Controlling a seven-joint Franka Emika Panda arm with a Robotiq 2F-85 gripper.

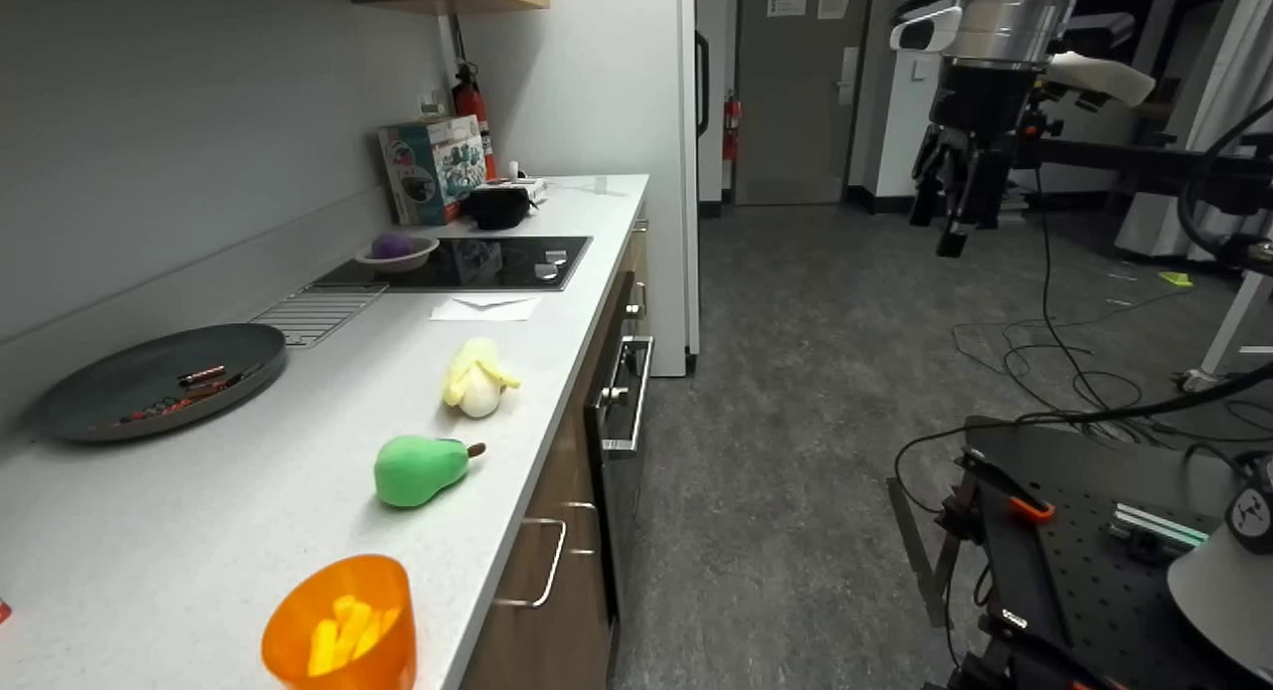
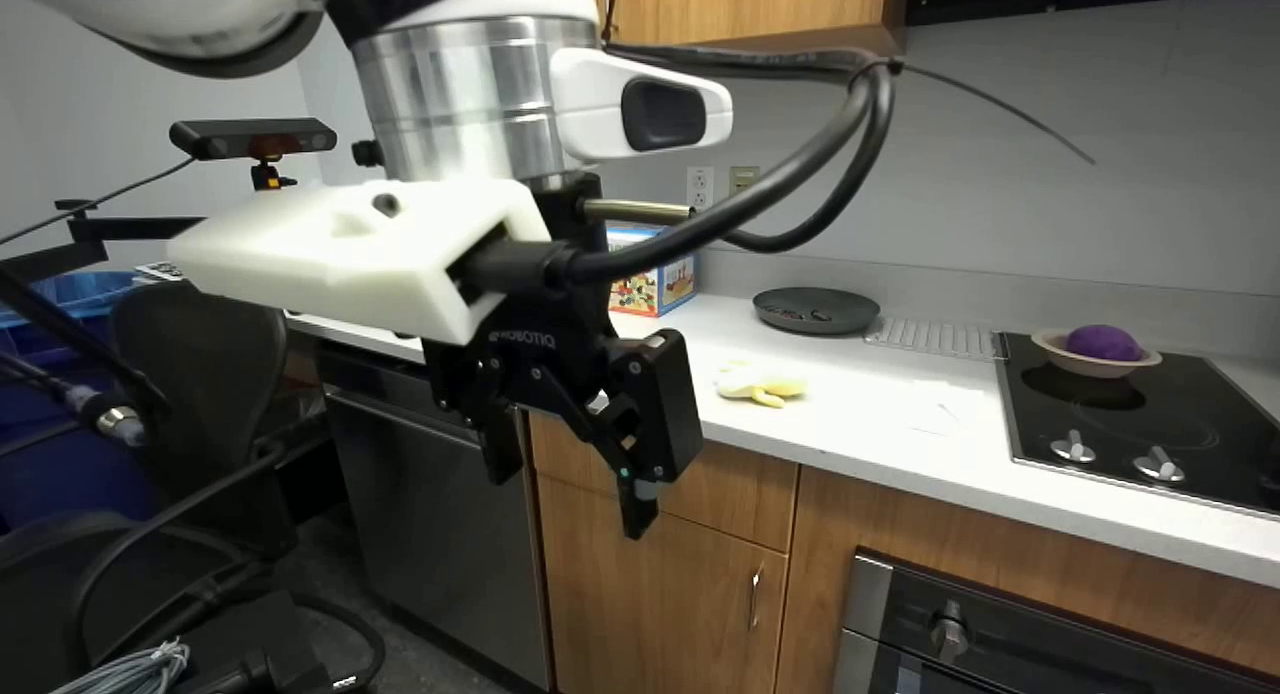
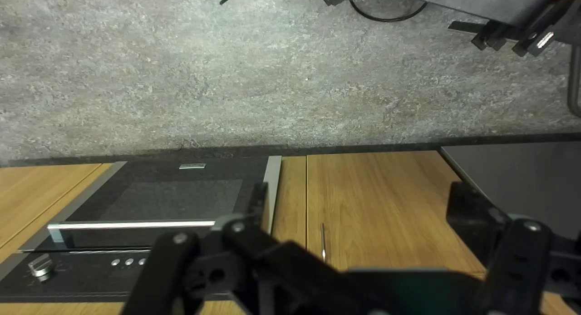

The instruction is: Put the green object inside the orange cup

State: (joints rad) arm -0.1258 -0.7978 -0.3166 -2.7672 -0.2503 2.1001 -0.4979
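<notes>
Green object point(image 1: 423, 469), pear-shaped with a brown stem tip, lies on its side on the white countertop point(image 1: 249, 511), near the front edge, with the stem pointing toward that edge. It rests between the orange cup point(image 1: 358, 581) and a pale yellow-white object point(image 1: 477, 380), apart from both. The orange cup stands on the same countertop, partly cut off by the bottom of the frame, and several yellow strips point(image 1: 348, 635) are inside it. The green object is outside the orange cup.

The gripper point(image 2: 572, 489) hangs away from the countertop, above the grey floor point(image 3: 290, 79), well apart from the green object, pointing down. Its 2 fingers point(image 3: 470, 213) are spread wide, with a broad gap across the wrist view and nothing held between them. Beyond the fingers the wrist view takes in an oven point(image 3: 172, 201) and wooden cabinet fronts point(image 3: 386, 197).

Along the wall side of the countertop sits a dark round plate point(image 1: 114, 377); small red and dark items point(image 1: 201, 376) lie on it, perhaps batteries and wires, too small to make out well. Just beside it is a wire rack point(image 1: 320, 314), which reaches toward a black cooktop point(image 1: 507, 259). A pale bowl point(image 1: 406, 262) with a purple round object point(image 1: 392, 246) in it rests on the cooktop. A white paper point(image 1: 484, 311) lies just beside the cooktop, between it and the pale yellow-white object. Past the cooktop stand a printed box point(image 1: 433, 173) and a black item point(image 1: 495, 209).
</notes>
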